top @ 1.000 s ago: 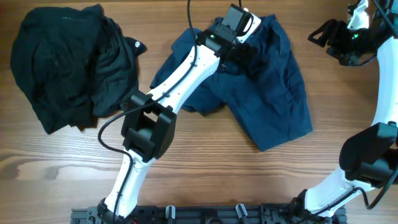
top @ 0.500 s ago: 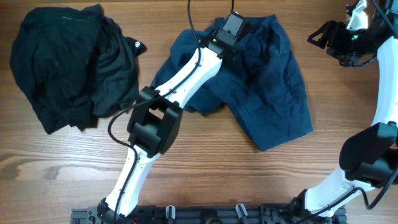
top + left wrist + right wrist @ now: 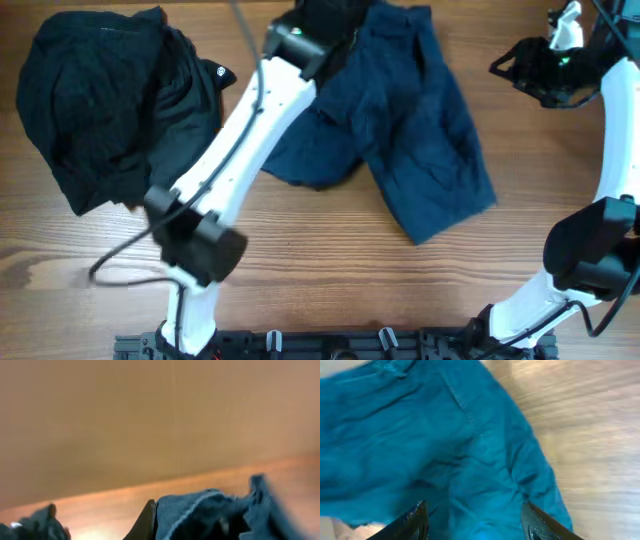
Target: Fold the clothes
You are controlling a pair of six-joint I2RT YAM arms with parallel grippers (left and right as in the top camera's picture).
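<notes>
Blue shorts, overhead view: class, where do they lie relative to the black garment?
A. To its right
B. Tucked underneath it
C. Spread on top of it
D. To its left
A: the blue shorts are spread right of the middle of the table, while the black garment is heaped at its left end.

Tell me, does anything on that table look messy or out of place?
Yes. A black garment sits in a crumpled heap at the left end of the table, and the blue shorts in the middle lie rumpled and askew, legs splayed. Neither is folded. Nothing looks torn or spilled.
</notes>
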